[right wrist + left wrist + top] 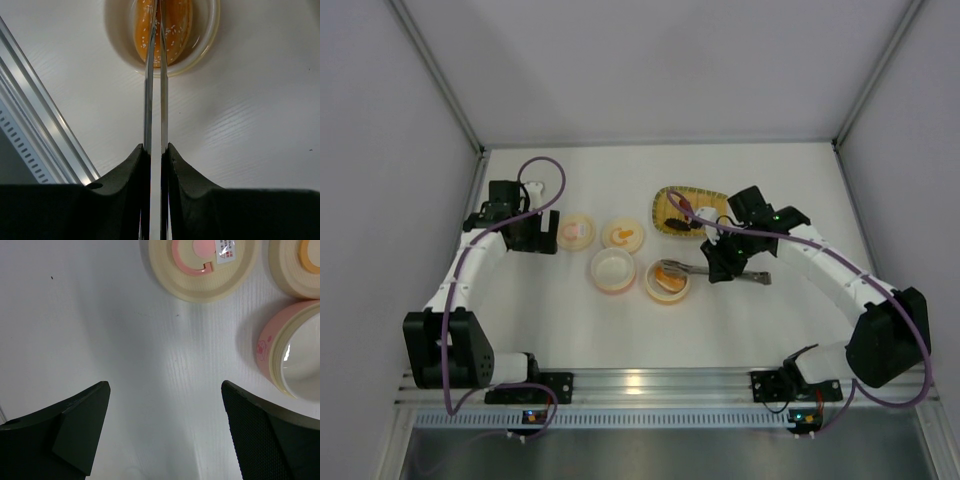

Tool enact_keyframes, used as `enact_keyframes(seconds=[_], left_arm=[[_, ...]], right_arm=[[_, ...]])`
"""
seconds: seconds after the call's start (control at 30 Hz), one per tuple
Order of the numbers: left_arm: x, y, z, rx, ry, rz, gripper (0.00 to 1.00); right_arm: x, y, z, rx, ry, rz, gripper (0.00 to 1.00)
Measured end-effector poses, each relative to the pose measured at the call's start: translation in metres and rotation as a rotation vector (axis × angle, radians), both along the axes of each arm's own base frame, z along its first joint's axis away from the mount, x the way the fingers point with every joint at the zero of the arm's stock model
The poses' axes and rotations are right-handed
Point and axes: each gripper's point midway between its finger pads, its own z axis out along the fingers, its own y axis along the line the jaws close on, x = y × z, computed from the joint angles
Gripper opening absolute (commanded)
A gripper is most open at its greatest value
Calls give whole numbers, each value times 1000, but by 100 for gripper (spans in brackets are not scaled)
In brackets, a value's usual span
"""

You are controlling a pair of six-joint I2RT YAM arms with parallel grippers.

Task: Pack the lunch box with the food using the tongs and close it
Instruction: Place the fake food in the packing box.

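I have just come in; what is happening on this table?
The right arm's fingers are shut on the metal tongs, whose closed tips reach over an orange sesame-sprinkled piece lying in a round cream container. The left arm's fingers hang open above the table, beside a pink-ringed lid and an empty pink container. A dark brown piece lies on the yellow tray.

We see two white-and-black arms bolted side by side, each bent at the elbow and reaching forward. The left arm [470,265] slants up its own side, wrist turned toward the middle. The left gripper [165,390] points downward, its dark fingers [80,430] spread wide and holding nothing. The right arm [830,265] angles inward to the left. The right gripper [155,147] is pinched tight on the tongs [148,100], whose thin arms pass between its fingers.
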Motion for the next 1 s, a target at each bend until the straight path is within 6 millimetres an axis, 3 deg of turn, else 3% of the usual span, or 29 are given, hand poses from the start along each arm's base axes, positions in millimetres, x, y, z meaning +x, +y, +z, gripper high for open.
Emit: enact_keyframes(seconds=[0.27,0.37,0.53,0.77,0.83,1.0], left_arm=[[1,1,-2,3,4,2,98],[1,1,-1,3,2,2,98],[1,2,-1,9,0,5,98],[2,3,-1,13,0,6,98],[2,3,-1,13,0,6,98],[1,3,-1,14,0,6,98]], right_arm=[[3,0,-10,1,-8,-16,0],[5,2,-10,6,-15,-18,6],[6,2,-11,8,-17,-20,25],[6,2,-11,8,-13,-21,28],[5,2,-11,8,-11,-22,36],[4,2,-6,13,-23,-22,37]])
